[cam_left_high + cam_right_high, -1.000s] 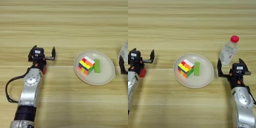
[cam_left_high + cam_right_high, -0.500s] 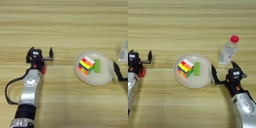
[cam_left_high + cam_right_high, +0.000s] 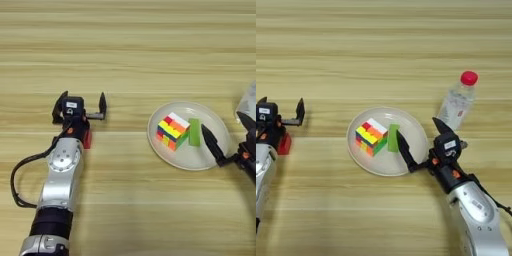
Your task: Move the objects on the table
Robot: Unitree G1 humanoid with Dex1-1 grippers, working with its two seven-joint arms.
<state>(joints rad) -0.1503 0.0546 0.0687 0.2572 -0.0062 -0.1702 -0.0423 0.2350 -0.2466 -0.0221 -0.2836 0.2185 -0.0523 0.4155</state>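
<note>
The wooden worktop [image 3: 381,55] is filling both views, and a white plate [image 3: 413,131] is sitting near its middle. On the plate, a multicoloured puzzle cube [image 3: 371,136] is resting on the 9 o'clock side, with a green strip [image 3: 393,138] lying just beside it toward 3 o'clock. A clear bottle [image 3: 457,101] with a red cap is standing upright off the plate, toward 2 o'clock from it and apart from its rim. The right gripper [image 3: 420,141] is reaching in from 5 o'clock with its fingers spread wide; one black finger [image 3: 405,152] is lying over the plate's 4 o'clock rim near the green strip, and the other is pointing toward the base of the bottle, so the gripper is holding nothing. Whether that finger is actually touching the plate is hard to say from above. Well over at 9 o'clock from the plate, the left gripper [image 3: 81,106] is hovering low over the worktop with its fingers wide apart and nothing between them. A small red cube [image 3: 87,138] is lying at 6 o'clock of that gripper, tucked against the side of the left arm and partly hidden by it.
</note>
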